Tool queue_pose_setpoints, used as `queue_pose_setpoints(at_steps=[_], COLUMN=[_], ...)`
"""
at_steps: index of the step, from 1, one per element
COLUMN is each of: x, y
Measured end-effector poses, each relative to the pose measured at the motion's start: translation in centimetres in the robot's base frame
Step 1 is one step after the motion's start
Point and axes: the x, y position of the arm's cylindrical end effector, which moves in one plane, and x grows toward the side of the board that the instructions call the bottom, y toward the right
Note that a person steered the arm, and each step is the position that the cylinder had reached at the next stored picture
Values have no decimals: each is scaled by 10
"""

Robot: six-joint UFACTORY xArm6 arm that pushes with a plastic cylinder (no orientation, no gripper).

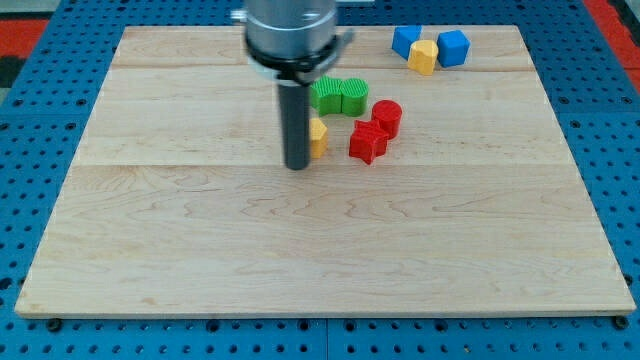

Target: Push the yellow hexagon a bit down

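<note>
A yellow heart-like block (423,56) sits near the view's top right, touching a blue block (405,40) on its left and a blue cube (453,47) on its right. My tip (297,166) rests on the board left of centre, far to the lower left of that block. The yellow hexagon (319,137) sits right against the rod's right side, partly hidden by it.
Two green blocks (327,95) (354,95) lie side by side behind the rod. A red cylinder (387,117) and another red block (367,142) sit to the tip's right. The wooden board (300,260) lies on a blue pegboard.
</note>
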Motion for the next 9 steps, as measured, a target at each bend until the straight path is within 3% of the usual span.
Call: queue_pose_setpoints(at_steps=[1, 3, 6, 9], x=[-7, -60, -75, -53], y=[-60, -75, -22, 22])
